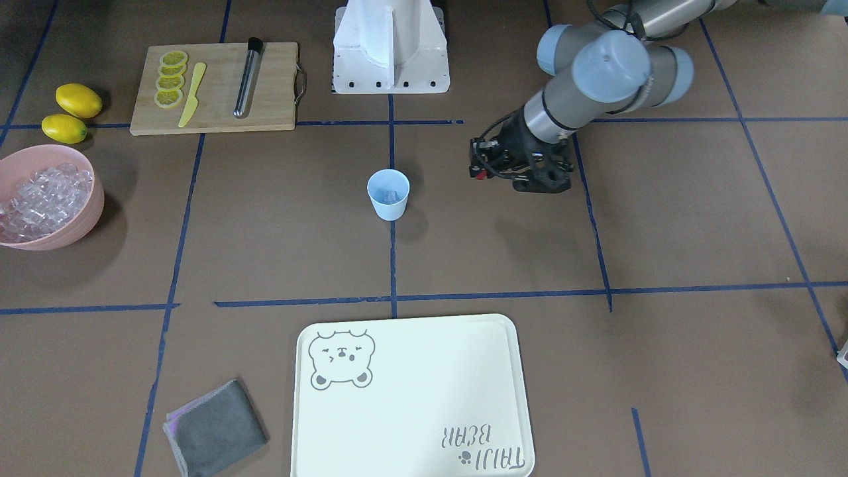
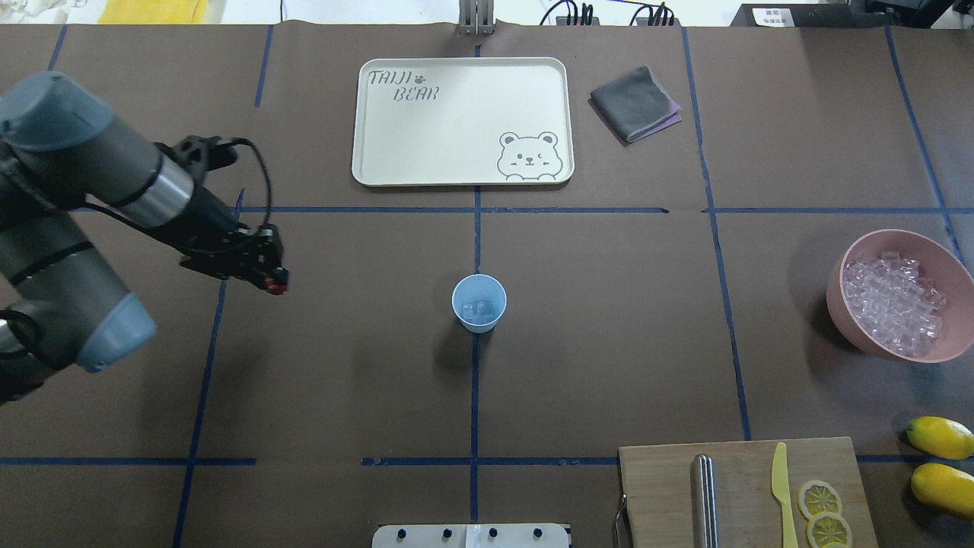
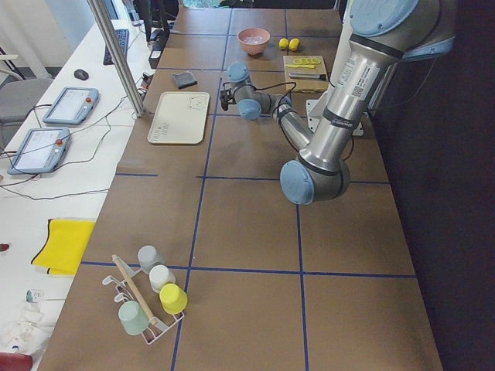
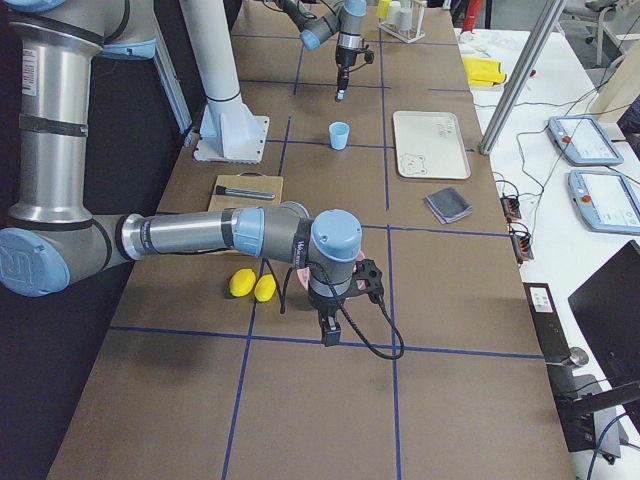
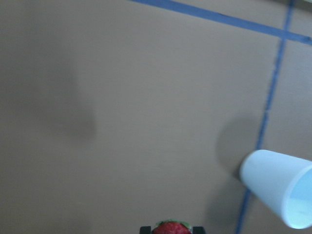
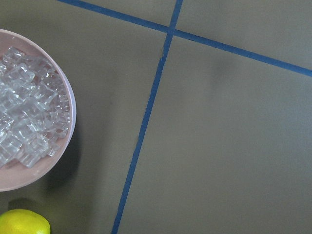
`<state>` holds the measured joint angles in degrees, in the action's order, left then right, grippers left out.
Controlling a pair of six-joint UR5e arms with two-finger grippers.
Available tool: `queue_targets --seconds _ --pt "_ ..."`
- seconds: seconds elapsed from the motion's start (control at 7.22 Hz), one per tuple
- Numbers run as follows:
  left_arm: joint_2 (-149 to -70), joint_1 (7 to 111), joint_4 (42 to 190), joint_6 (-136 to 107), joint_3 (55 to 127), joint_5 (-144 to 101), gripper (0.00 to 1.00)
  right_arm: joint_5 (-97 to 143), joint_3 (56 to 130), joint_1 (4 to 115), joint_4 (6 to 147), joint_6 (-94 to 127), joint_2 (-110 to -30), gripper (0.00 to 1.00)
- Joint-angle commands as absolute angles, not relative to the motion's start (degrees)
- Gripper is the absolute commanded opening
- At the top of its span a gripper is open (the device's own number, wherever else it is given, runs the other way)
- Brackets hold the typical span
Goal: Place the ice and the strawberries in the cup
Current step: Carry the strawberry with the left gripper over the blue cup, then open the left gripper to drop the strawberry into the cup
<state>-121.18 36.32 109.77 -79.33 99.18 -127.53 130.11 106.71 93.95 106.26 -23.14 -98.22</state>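
The pale blue cup (image 2: 479,303) stands upright at the table's middle and holds a few clear ice cubes (image 2: 478,308). It also shows in the front view (image 1: 388,194) and the left wrist view (image 5: 278,195). My left gripper (image 2: 274,285) hovers to the left of the cup, shut on a small red strawberry (image 5: 171,228) that also shows as a red spot (image 1: 478,173). My right gripper (image 4: 330,335) shows only in the exterior right view, near the lemons; I cannot tell whether it is open or shut.
A pink bowl (image 2: 943,354) full of ice stands at the right. Two lemons (image 2: 940,436) lie near a cutting board (image 2: 746,487) with a knife, a metal rod and lemon slices. A cream tray (image 2: 456,122) and a grey cloth (image 2: 633,103) lie at the far side.
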Motion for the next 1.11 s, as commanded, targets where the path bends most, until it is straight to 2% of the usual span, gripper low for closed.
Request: queue_targets --seconds 0.0,0.14,0.42,0.55,0.83,0.97 --pt "-128.9 32.2 108.8 -80.7 95.6 -121.0 0.0 130.3 106.7 94.0 106.3 -23.1 -98.3 1.0" --pt "-131.4 32.2 108.8 -80.8 93.4 -120.9 0.0 130.3 106.7 94.0 106.3 -23.1 -98.3 1.0" --pt "-132.1 31.8 109.1 -80.6 92.2 -120.8 0.06 130.3 106.7 94.0 106.3 -23.1 -98.3 1.0" --pt "-132.2 31.8 109.1 -80.4 92.2 -120.8 0.16 130.3 106.7 94.0 106.3 -23.1 -98.3 1.0" --pt "-132.3 31.8 109.4 -80.3 92.0 -118.8 0.5 130.3 106.7 94.0 106.3 -23.1 -98.3 1.0" --pt "-132.3 31.8 109.4 -80.2 92.0 -118.7 0.77 130.3 106.6 94.0 106.3 -23.1 -98.3 1.0"
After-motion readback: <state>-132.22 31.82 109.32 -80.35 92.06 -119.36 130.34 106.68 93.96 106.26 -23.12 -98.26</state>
